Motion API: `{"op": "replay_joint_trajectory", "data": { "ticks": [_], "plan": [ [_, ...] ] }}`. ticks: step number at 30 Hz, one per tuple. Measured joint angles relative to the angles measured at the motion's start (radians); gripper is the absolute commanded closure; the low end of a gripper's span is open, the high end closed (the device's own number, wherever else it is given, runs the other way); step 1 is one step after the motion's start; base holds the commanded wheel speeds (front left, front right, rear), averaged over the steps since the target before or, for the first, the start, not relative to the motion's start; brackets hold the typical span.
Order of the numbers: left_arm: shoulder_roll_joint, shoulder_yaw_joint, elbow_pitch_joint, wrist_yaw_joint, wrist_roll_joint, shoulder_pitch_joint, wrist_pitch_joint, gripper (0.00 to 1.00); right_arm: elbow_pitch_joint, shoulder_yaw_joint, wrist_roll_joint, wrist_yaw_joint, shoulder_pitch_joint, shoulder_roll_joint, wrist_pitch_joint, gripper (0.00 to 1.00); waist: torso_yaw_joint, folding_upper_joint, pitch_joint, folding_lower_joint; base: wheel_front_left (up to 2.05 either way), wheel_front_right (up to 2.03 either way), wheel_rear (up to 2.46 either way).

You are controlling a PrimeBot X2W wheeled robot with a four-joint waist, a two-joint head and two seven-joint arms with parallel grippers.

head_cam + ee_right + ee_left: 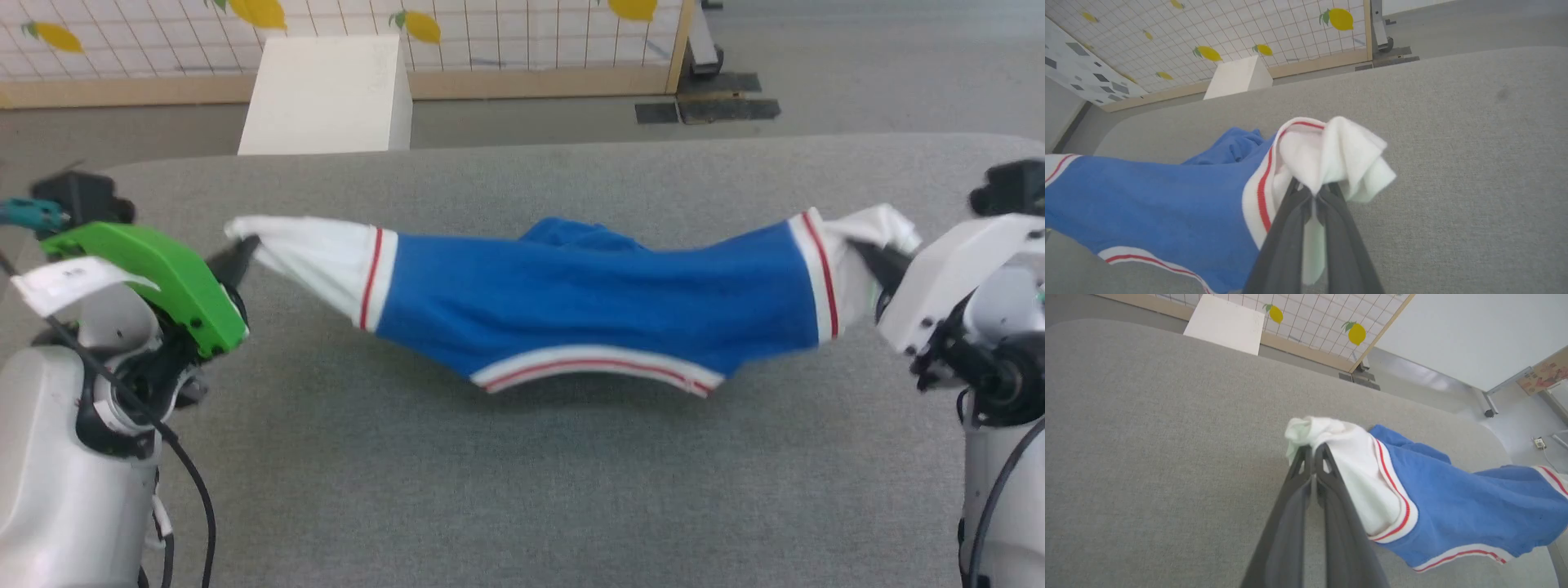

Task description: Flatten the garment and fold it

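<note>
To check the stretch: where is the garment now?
In the head view the garment is stretched over the middle of the grey table, sleeves pinched by the left gripper and right gripper.

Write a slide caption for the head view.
Left gripper and right gripper hold the garment stretched by its sleeves over the grey table.

The garment point(596, 302), a royal-blue jersey with white sleeves and thin red stripes, hangs stretched wide, one sleeve end pinched in the left hand point(243, 250), the other in the right hand point(864, 255); its middle sags toward the grey surface point(522, 474), red-striped white band nearest
</note>
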Motion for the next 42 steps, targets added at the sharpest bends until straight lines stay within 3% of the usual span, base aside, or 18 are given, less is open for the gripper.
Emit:
{"op": "replay_joint_trajectory", "data": {
  "ticks": [11, 24, 33, 35, 42],
  "plan": [
    [-0.029, 0.048, -0.037, 0.022, 0.024, -0.109, -0.132, 1.00, -0.073, -0.071, 0.130, 0.000, -0.130, 0.033, -0.114, 1.00, 0.002, 0.0000, -0.077, 0.0000, 0.00, 0.00, 0.00],
    [-0.028, 0.059, -0.012, 0.039, 0.040, -0.191, -0.174, 1.00, -0.073, -0.109, 0.126, 0.000, -0.249, 0.047, -0.138, 1.00, 0.010, 0.0000, -0.071, 0.0000, 0.00, 0.00, 0.00],
    [-0.013, 0.012, 0.143, 0.031, 0.128, -0.495, -0.196, 1.00, 0.058, -0.103, -0.002, 0.000, -0.572, 0.048, -0.155, 1.00, 0.015, 0.0000, 0.044, 0.0000, 0.00, 0.00, 0.00],
    [-0.011, 0.002, 0.211, 0.015, 0.161, -0.623, -0.233, 1.00, 0.129, -0.108, -0.052, 0.000, -0.720, 0.048, -0.178, 1.00, 0.016, 0.0000, 0.101, 0.0000, 0.00, 0.00, 0.00],
    [-0.020, -0.022, 0.365, -0.026, 0.219, -0.871, -0.359, 1.00, 0.274, -0.165, -0.159, 0.000, -0.999, 0.050, -0.273, 1.00, 0.022, 0.0000, 0.233, 0.0001, 0.00, 0.00, 0.00]
  ]
}}
